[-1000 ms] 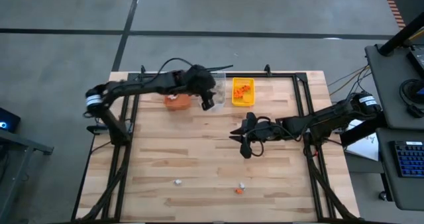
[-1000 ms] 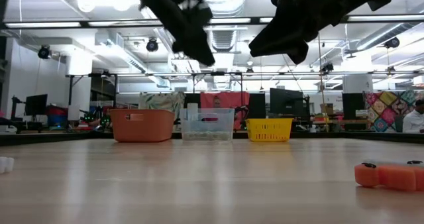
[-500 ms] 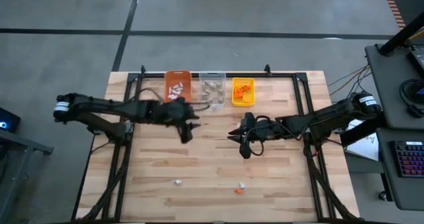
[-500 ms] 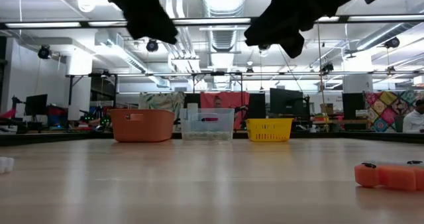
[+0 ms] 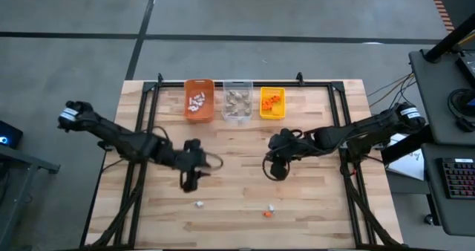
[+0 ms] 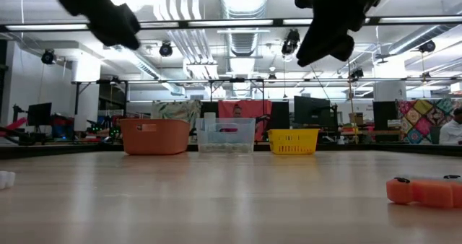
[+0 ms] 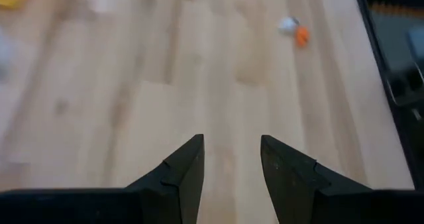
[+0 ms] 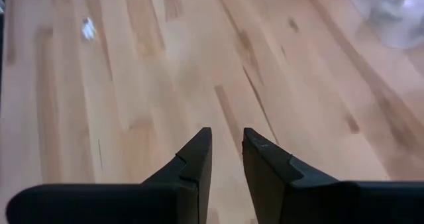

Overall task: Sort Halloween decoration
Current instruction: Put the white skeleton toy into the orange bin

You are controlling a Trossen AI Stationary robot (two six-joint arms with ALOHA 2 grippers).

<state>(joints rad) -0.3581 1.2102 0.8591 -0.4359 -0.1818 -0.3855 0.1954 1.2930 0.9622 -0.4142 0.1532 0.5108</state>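
Observation:
Three Halloween decoration trinkets lie loose on the wood near the front edge: a white one (image 5: pixel 199 203), another white one (image 5: pixel 272 206) and an orange one (image 5: pixel 266 214) beside it. My left gripper (image 5: pixel 189 183) hovers open above the table, just beyond the left white trinket, with nothing between its fingers (image 7: pixel 232 148). My right gripper (image 5: pixel 273 172) hovers at mid table, slanting down; its fingers (image 8: pixel 227 138) stand a narrow gap apart, with bare wood showing between them. The left wrist view shows the white (image 7: pixel 286 25) and orange (image 7: pixel 302 36) pair ahead.
Three bins stand in a row at the far edge: orange (image 5: pixel 199 100), clear (image 5: pixel 237 102) and yellow (image 5: pixel 272 102), each holding small pieces. A black frame rail (image 5: pixel 338 110) runs along the table's sides. Bare wood lies between the grippers and the bins.
My left gripper has swung from above the orange and clear bins toward the table's near edge and left, sinking a little, still open. My right gripper has stayed about where it was and tipped its fingers further down.

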